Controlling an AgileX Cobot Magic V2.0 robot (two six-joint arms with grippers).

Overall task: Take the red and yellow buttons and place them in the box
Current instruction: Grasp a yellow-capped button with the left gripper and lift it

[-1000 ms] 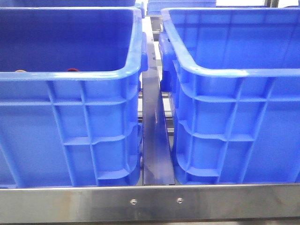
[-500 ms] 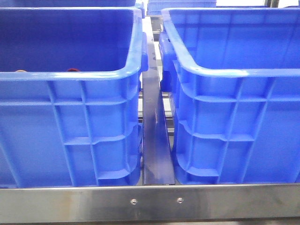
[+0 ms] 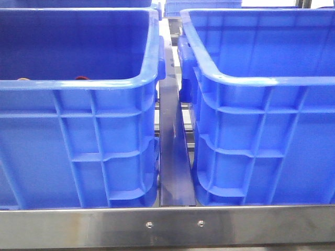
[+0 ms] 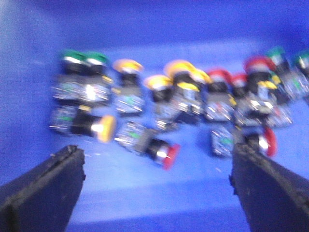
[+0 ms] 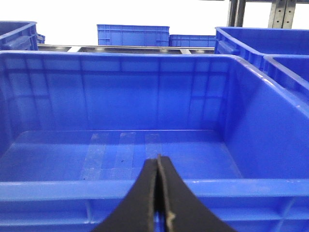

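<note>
my left tool (image 4: 157, 193) hangs with its two black fingers (image 4: 43, 188) spread wide and nothing between them, over the floor of a blue crate (image 4: 145, 29) where a heap of push buttons lies. the view is blurred, but i can make out a yellow button (image 4: 99, 126) on its side just beyond the left finger and a red button (image 4: 164, 153) on its side near the middle, both apart from the fingers. behind them runs a loose row with green, yellow and red caps mixed together. my right tool (image 5: 158, 193) is pressed shut, finger against finger, gripping nothing, and it points over the near rim of the box (image 5: 120, 188), whose floor shows only bare blue plastic. from the front the two crates stand side by side on a steel surface (image 3: 167, 225), a narrow dark strip (image 3: 172, 157) between them; neither tool shows there.
</note>
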